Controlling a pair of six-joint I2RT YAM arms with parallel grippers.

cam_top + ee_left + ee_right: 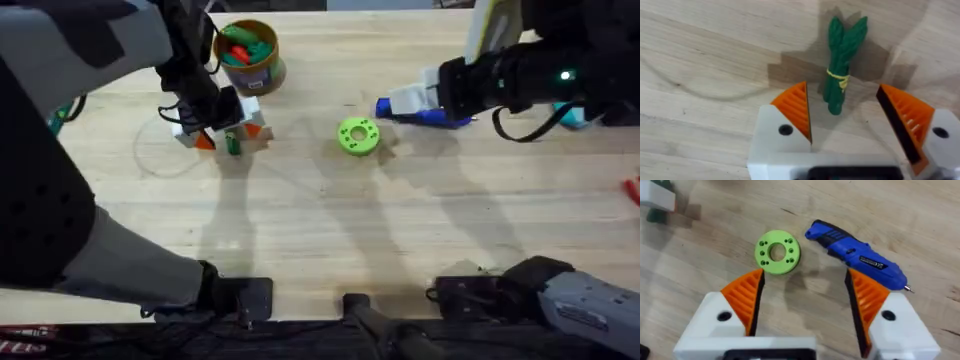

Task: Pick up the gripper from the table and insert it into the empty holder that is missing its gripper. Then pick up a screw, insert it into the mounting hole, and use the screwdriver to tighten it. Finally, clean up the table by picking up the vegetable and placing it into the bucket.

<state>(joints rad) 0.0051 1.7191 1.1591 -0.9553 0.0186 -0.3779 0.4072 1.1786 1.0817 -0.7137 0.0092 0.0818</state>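
The vegetable (841, 62) is a green toy asparagus bundle with a yellow band, lying flat on the wooden table (700, 60). My left gripper (841, 92) hangs open right over it, an orange pad on each side of its stem end and neither touching it. From overhead, the left gripper (230, 133) is just in front of the bucket (252, 68), with the vegetable (233, 146) under it. The bucket holds green and red toy pieces. My right gripper (804, 275) is open and holds nothing, above the blue screwdriver (860, 257). The loose gripper, its holder and the screw are out of view.
A flat green disc (358, 136) with holes lies mid-table, left of the screwdriver (432, 115); the right gripper (405, 103) is just right of that spot. A red object (632, 190) sits at the right edge. The near half of the table is bare wood.
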